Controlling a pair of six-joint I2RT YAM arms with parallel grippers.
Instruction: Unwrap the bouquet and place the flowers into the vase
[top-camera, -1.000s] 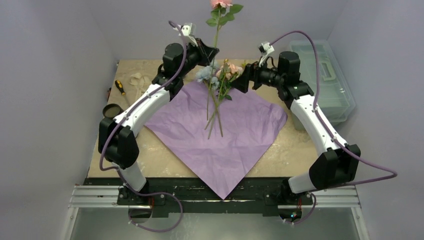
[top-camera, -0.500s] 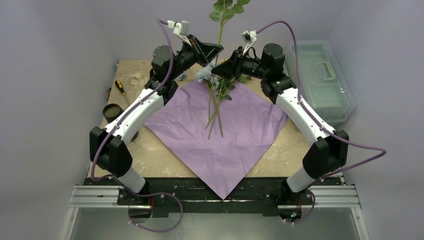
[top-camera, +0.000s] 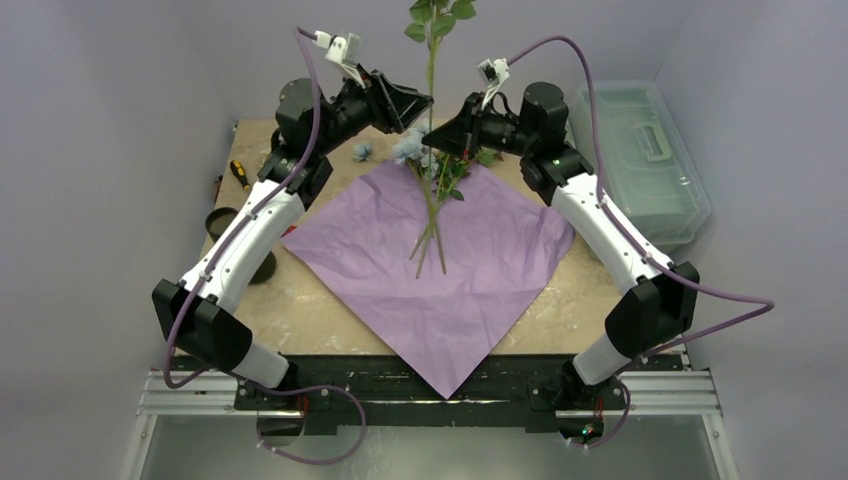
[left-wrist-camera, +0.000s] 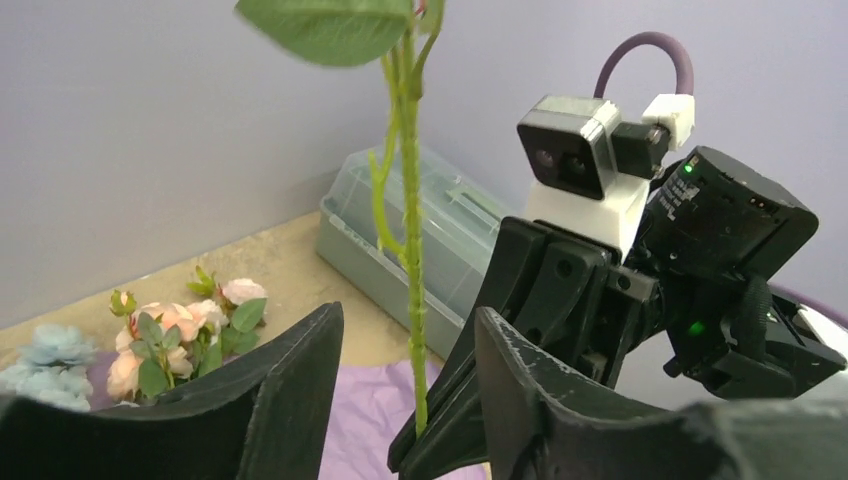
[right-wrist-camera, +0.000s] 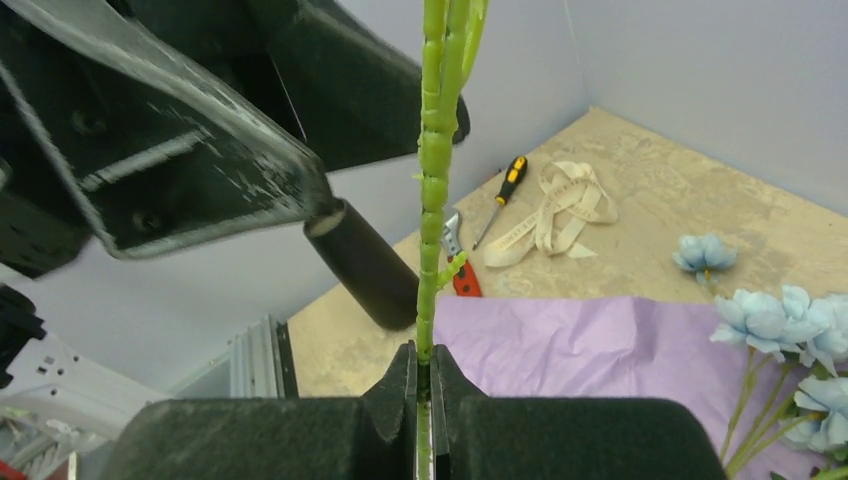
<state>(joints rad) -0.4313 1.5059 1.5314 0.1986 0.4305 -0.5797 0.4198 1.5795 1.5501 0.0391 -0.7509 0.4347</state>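
Handover: right gripper (right-wrist-camera: 424, 365) has just clamped the rose stem (right-wrist-camera: 432, 200); left gripper (left-wrist-camera: 405, 350) has released, jaws half-spread by it. Stem upright over lilac paper (top-camera: 480, 260); vase (top-camera: 218, 222) at table's left, likely next stop

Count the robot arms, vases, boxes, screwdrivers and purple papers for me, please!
Robot arms: 2
Vase: 1
Clear box: 1
Screwdriver: 1
Purple paper: 1
Total: 6
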